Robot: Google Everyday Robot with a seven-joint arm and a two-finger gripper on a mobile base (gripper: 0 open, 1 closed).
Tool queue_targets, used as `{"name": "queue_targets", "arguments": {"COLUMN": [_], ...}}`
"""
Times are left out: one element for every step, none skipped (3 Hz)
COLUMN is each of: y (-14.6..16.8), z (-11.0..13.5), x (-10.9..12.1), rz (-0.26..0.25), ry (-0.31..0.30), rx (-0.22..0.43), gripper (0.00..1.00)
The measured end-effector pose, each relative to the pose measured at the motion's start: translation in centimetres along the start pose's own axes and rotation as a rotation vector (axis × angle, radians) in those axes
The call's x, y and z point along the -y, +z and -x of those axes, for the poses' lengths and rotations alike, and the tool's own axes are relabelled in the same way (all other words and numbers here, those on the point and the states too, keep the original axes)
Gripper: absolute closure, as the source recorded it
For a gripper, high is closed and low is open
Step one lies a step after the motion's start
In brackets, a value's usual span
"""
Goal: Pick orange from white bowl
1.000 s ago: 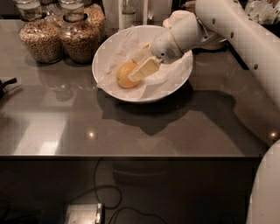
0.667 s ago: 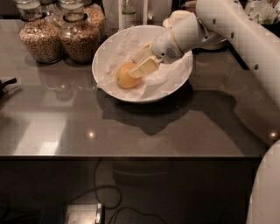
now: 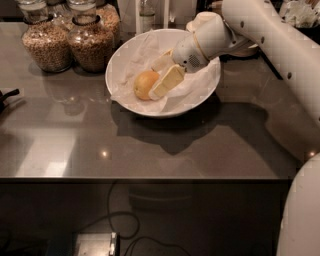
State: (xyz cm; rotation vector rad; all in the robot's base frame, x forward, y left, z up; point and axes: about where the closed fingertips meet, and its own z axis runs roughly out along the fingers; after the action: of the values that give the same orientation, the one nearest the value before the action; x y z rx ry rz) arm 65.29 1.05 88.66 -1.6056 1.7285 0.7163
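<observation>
The orange [image 3: 142, 85] lies in the white bowl [image 3: 131, 50] on crumpled white paper, left of the bowl's middle. The bowl stands on the dark countertop at the back centre. My gripper [image 3: 155, 81] reaches down into the bowl from the upper right and is right against the orange's right side. The orange still rests on the paper. The white arm [image 3: 270, 35] runs off to the right edge.
Two glass jars of grain [image 3: 46, 42] [image 3: 91, 44] stand just left of the bowl. A bottle [image 3: 146, 15] stands behind the bowl. A dark object [image 3: 6, 97] pokes in at the left edge. The countertop's front edge [image 3: 150, 177] runs across the middle.
The gripper has opened wider at the orange's right side, and the orange has stayed in place in the bowl.
</observation>
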Motion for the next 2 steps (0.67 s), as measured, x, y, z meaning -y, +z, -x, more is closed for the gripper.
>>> {"name": "queue_targets", "arguments": {"y": [1.2, 2.2], "z": [-2.1, -3.4], "x": [1.4, 2.7], "rz": [-0.012, -0.023], "ry": [0.053, 0.084], "rx": [-0.016, -0.021], "gripper": [0.15, 0.17]}}
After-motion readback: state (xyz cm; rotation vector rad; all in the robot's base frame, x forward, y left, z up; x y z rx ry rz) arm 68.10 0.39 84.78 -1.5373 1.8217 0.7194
